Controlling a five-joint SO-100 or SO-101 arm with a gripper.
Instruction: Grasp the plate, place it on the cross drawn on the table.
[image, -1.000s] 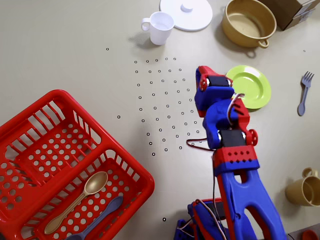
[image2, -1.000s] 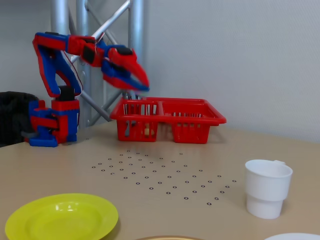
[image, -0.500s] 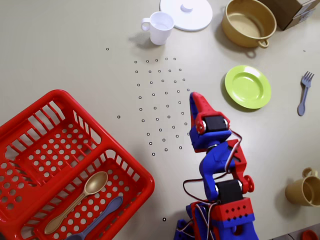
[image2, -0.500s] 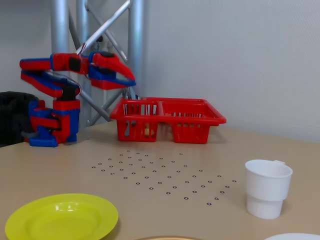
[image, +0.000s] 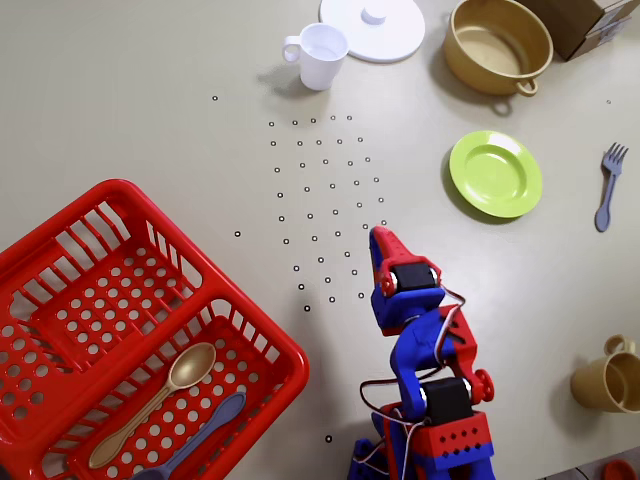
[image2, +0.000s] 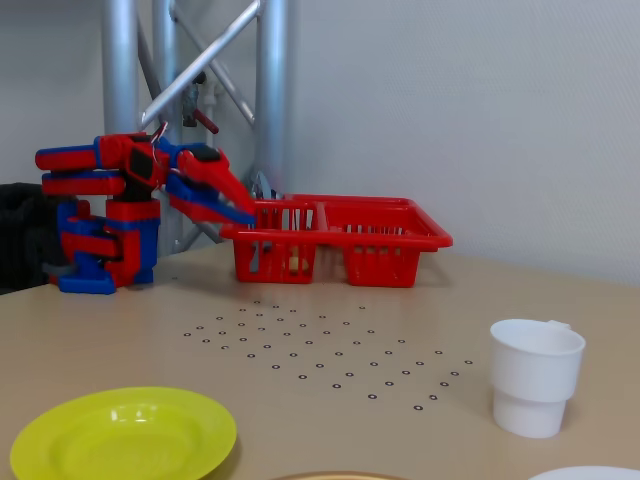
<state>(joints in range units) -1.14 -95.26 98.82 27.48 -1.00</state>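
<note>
Plate (image: 495, 173): green, flat on the table (image: 150, 110), upper right in the overhead view — well apart from the arm.
Gripper (image: 378, 236): raised above the dot grid (image: 322, 205), jaws together, holding nothing.
Bearing: plate lies ahead-right of the fingertips; round, no long axis.
Cross: not visible.
Writing: none legible.

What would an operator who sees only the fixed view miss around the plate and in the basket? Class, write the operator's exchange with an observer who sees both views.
Operator: Is anything beside the plate?
Observer: Yes. In the overhead view a grey-blue fork lies to the right of the green plate, apart from it.
Operator: Is the basket empty?
Observer: No. The red basket holds a tan spoon and a blue spoon, side by side in one compartment.
</note>
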